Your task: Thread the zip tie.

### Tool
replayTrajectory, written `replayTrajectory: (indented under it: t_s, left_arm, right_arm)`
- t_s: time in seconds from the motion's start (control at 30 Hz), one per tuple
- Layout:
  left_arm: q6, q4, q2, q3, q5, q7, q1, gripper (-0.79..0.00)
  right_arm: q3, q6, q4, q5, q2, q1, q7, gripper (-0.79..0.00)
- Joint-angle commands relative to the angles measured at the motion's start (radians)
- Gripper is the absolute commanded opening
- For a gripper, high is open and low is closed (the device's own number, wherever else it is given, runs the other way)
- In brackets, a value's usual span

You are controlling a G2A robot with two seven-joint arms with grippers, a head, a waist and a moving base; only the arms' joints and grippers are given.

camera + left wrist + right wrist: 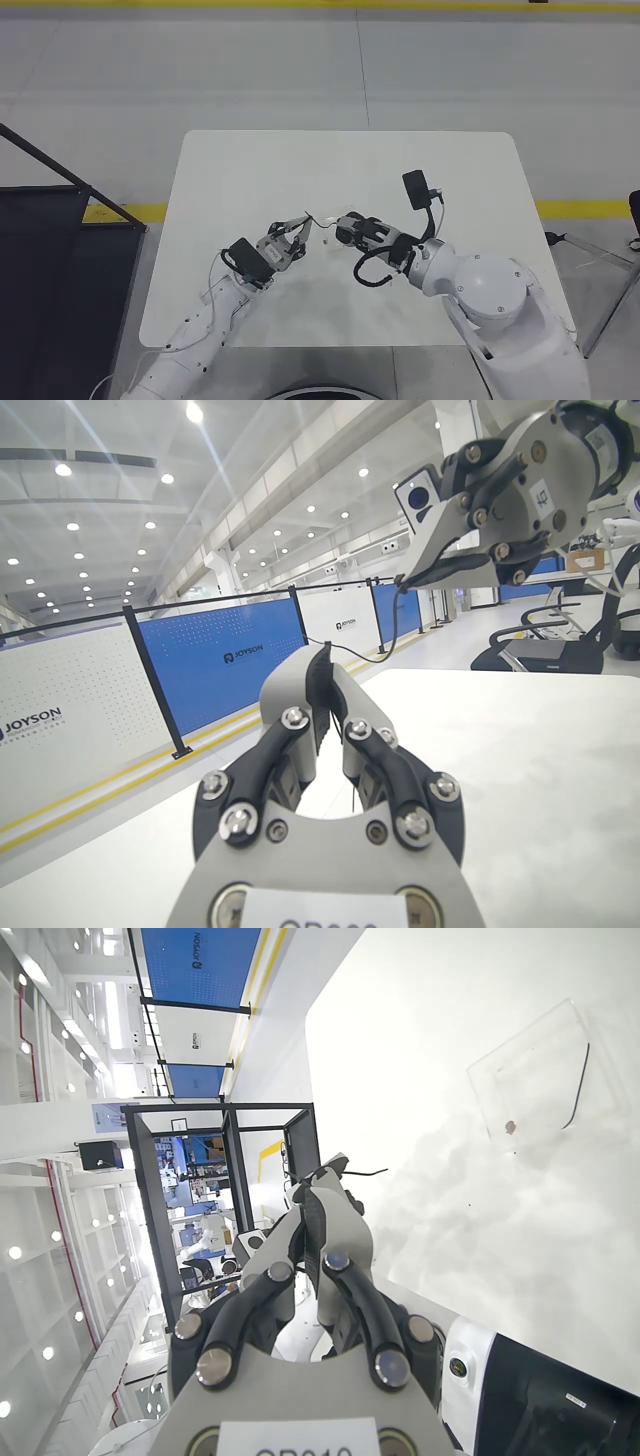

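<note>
Both jaws pinch zip tie (394,615) over table (250,170) middle.

Logo lettering on barrier panels (220,670)

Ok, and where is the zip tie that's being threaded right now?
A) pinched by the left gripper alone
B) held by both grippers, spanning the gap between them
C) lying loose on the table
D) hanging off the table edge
B: in the left wrist view the zip tie runs from the shut left gripper up to the right gripper, above the table.
</note>
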Motion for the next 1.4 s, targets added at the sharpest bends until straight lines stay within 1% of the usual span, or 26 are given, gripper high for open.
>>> replayTrajectory:
  t_s: [0.0, 0.03, 0.07, 0.1, 0.17, 0.2, 0.43, 0.53, 0.6, 0.67, 0.7, 0.73, 0.83, 1.03, 1.07, 1.1, 1.17, 1.37]
  left_arm:
    - [0.006, 0.001, -0.001, -0.003, -0.010, 0.004, 0.002, -0.785]
    - [0.007, 0.002, -0.001, -0.004, -0.013, 0.006, 0.002, -0.785]
    - [0.008, 0.001, -0.001, -0.007, -0.017, 0.011, 0.003, -0.785]
    - [0.011, 0.002, -0.001, -0.009, -0.022, 0.015, 0.005, -0.785]
    - [0.012, 0.001, -0.001, -0.012, -0.026, 0.019, 0.007, -0.785]
    - [0.013, 0.000, -0.002, -0.014, -0.029, 0.020, 0.008, -0.785]
    - [0.031, -0.014, -0.006, -0.016, -0.054, 0.025, 0.015, -0.785]
    - [0.050, -0.022, -0.010, -0.010, -0.062, 0.023, 0.016, -0.785]
    - [0.084, -0.025, -0.014, -0.003, -0.058, 0.018, 0.016, -0.785]
    - [0.104, -0.026, -0.019, 0.010, -0.048, 0.011, 0.013, -0.785]
    - [0.112, -0.024, -0.021, 0.015, -0.044, 0.006, 0.010, -0.785]
    - [0.123, -0.022, -0.023, 0.020, -0.041, 0.002, 0.007, -0.785]
    - [0.144, -0.015, -0.028, 0.031, -0.035, -0.002, 0.000, -0.785]
    - [0.144, -0.015, -0.028, 0.031, -0.035, -0.002, 0.000, -0.785]
    - [0.144, -0.015, -0.028, 0.031, -0.035, -0.002, 0.000, -0.785]
    - [0.144, -0.015, -0.028, 0.031, -0.035, -0.002, 0.000, -0.785]
    - [0.144, -0.015, -0.028, 0.031, -0.035, -0.002, 0.000, -0.785]
    - [0.144, -0.015, -0.028, 0.031, -0.035, -0.002, 0.000, -0.785]
  right_arm:
    - [-0.004, 0.019, 0.001, -0.012, 0.001, 0.003, 0.005, -0.785]
    - [-0.005, 0.028, 0.000, -0.014, 0.001, 0.007, 0.009, -0.763]
    - [-0.005, 0.032, -0.001, -0.013, 0.001, 0.009, 0.012, -0.696]
    - [-0.005, 0.036, 0.000, -0.013, 0.002, 0.012, 0.016, -0.579]
    - [-0.007, 0.042, 0.001, -0.016, 0.002, 0.016, 0.022, -0.477]
    - [-0.008, 0.045, 0.002, -0.018, 0.003, 0.017, 0.025, -0.449]
    - [-0.015, 0.052, -0.009, -0.028, 0.005, 0.011, 0.038, -0.366]
    - [-0.002, 0.025, -0.009, 0.000, 0.005, 0.001, 0.042, -0.388]
    - [0.005, -0.013, -0.007, 0.033, 0.002, -0.012, 0.029, -0.379]
    - [0.009, -0.059, -0.006, 0.059, -0.001, -0.028, 0.005, -0.191]
    - [0.008, -0.065, -0.005, 0.056, -0.002, -0.033, -0.007, -0.080]
    - [0.008, -0.065, -0.005, 0.056, -0.002, -0.033, -0.007, 0.000]
    - [0.008, -0.065, -0.005, 0.056, -0.002, -0.033, -0.007, 0.000]
    - [0.007, -0.070, -0.004, 0.056, -0.002, -0.036, -0.010, 0.000]
    - [0.003, -0.092, -0.005, 0.052, -0.002, -0.044, -0.016, -0.065]
    - [-0.001, -0.110, -0.004, 0.052, -0.002, -0.050, -0.015, -0.456]
    - [-0.008, -0.123, 0.001, 0.045, -0.002, -0.054, -0.014, -0.785]
    - [-0.034, -0.123, 0.022, 0.047, -0.009, -0.030, -0.023, -0.785]
